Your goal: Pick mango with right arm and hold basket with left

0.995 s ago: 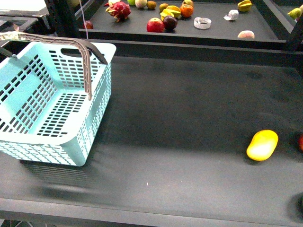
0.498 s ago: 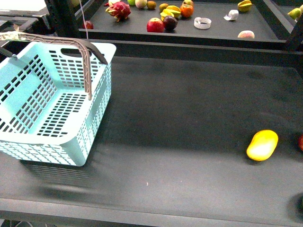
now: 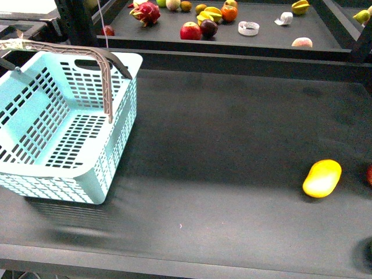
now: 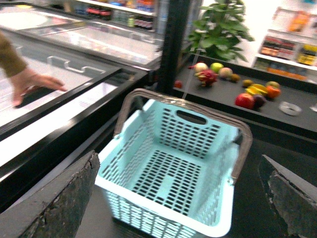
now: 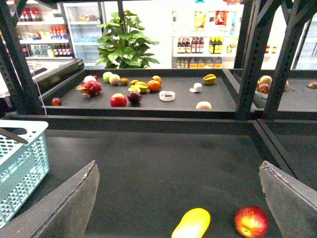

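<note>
Since neither arm has reached its target, I see the left gripper (image 4: 177,159) and right gripper (image 5: 178,166) with jaws spread wide, holding nothing (basket (image 3: 119,145) sits far left, mango (image 3: 322,178) lies near right).

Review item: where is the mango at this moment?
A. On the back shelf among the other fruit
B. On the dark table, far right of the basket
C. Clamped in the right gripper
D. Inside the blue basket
B: the mango lies bare on the dark table near its right edge, well apart from the basket, which holds nothing.
</note>
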